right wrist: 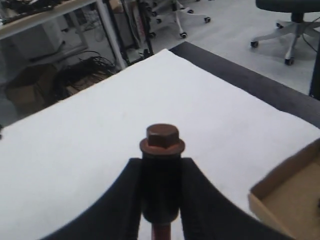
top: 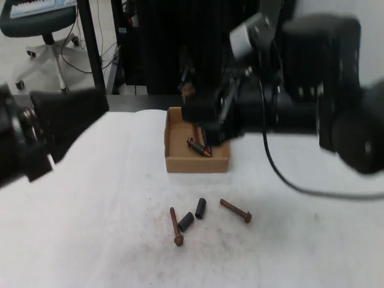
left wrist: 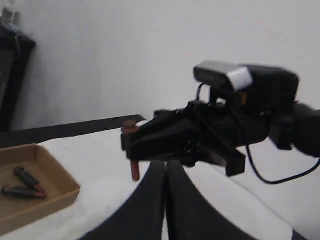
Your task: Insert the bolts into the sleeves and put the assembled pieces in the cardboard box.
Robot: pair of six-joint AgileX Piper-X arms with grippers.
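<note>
My right gripper [right wrist: 161, 200] is shut on a black sleeve [right wrist: 160, 185] with a rusty bolt through it; the bolt head [right wrist: 161, 137] sticks out past the fingers. In the high view this gripper [top: 207, 133] hangs over the cardboard box [top: 198, 165]. Two assembled pieces [top: 198, 147] lie inside the box. In front of the box, two loose bolts [top: 175, 226] [top: 236, 210] and two black sleeves [top: 186, 221] [top: 200, 207] lie on the white cloth. My left gripper [left wrist: 166, 172] is shut with nothing in it and faces the right gripper [left wrist: 131, 147] and its bolt [left wrist: 135, 169].
The left arm [top: 48, 126] hovers over the bench's left side, away from the parts. A black cable [top: 282, 174] trails from the right arm over the cloth. The bench's dark far edge [top: 138, 102] runs behind the box. An office chair [top: 42, 30] stands on the floor beyond.
</note>
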